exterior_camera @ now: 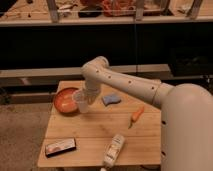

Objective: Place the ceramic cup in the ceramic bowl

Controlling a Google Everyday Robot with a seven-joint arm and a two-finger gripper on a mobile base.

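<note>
You get a dim, warm-toned picture, soft all over with no crisp edges. Light falls from above: the tabletop (95, 132) and the arm (130, 85) catch most of it, and the shelf (100, 20) at the top is brightest. Beneath that shelf lies a deep black band that hides all detail. The gripper (86, 96), shut on the cup (81, 101) beside the bowl (66, 100), blurs into it. The bottle (114, 150) shows a mild sheen; its label is unreadable. Shadows are faint.
</note>
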